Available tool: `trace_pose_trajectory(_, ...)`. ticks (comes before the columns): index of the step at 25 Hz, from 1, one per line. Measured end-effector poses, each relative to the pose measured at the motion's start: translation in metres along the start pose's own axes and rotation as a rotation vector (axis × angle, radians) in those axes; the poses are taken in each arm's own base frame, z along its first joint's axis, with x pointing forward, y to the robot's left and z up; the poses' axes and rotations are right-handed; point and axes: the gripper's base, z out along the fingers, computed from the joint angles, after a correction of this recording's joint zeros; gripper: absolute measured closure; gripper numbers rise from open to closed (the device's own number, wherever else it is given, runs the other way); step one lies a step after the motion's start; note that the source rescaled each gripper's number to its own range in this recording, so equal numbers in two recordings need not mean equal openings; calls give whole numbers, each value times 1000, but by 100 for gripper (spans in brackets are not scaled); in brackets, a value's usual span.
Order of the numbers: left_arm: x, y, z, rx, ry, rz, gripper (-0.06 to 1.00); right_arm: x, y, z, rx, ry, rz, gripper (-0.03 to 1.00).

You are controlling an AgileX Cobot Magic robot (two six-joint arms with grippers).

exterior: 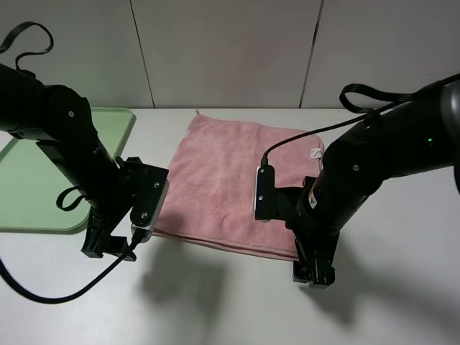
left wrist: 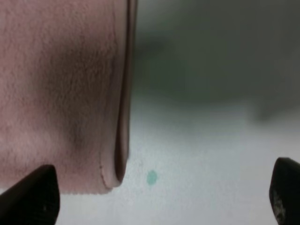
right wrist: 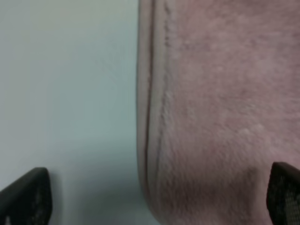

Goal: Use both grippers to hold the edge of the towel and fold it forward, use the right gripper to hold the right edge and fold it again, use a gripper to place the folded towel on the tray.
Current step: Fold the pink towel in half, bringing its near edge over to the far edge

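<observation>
The towel (exterior: 237, 180) lies spread flat on the white tabletop (exterior: 215, 309), near the middle, with a small white tag (exterior: 315, 152) by its far right corner and a loop (exterior: 196, 111) at its far left corner. The tray (exterior: 29, 180) sits to the left of it, apart from the towel and with nothing on it; the left arm hides part of its near right side. The left gripper (exterior: 104, 248) hangs low at the towel's near left corner. Its fingers (left wrist: 33, 194) are spread wide and grasp nothing, and in the wrist view the hemmed corner lies between them, close to one finger, with a tiny green speck (left wrist: 151, 176) on the tabletop just beside it. The right gripper (exterior: 313, 277) is low at the near right corner. Its fingers (right wrist: 26, 194) are likewise spread wide and hold nothing, with the towel's corner and hemmed edge between them. Whether either gripper touches the cloth or the tabletop cannot be told.
</observation>
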Motion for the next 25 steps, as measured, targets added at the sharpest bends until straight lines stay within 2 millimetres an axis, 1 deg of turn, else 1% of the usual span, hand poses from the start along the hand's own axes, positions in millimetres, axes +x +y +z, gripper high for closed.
trace_pose_trajectory(6, 0, 4, 2, -42, -2, 74, 7, 0, 0, 18, -23, 20, 2, -3)
trace_pose_trajectory(9, 0, 6, 4, -59, -3, 102, 7, -1, 0, 21, -38, 32, 8, -3)
trace_pose_trajectory(12, 0, 7, 4, -70, -3, 130, 7, -1, 0, 23, -47, 40, 10, -3)
trace_pose_trajectory(16, 1, 9, 16, -50, 6, 138, 7, -2, 0, 24, -53, 38, 21, -3)
trace_pose_trajectory(21, 1, 14, 21, -93, 7, 145, 7, -1, 1, 24, -54, 38, 17, -3)
trace_pose_trajectory(25, 3, 13, 32, -69, 16, 158, 7, -1, 1, 24, -54, 38, 10, -3)
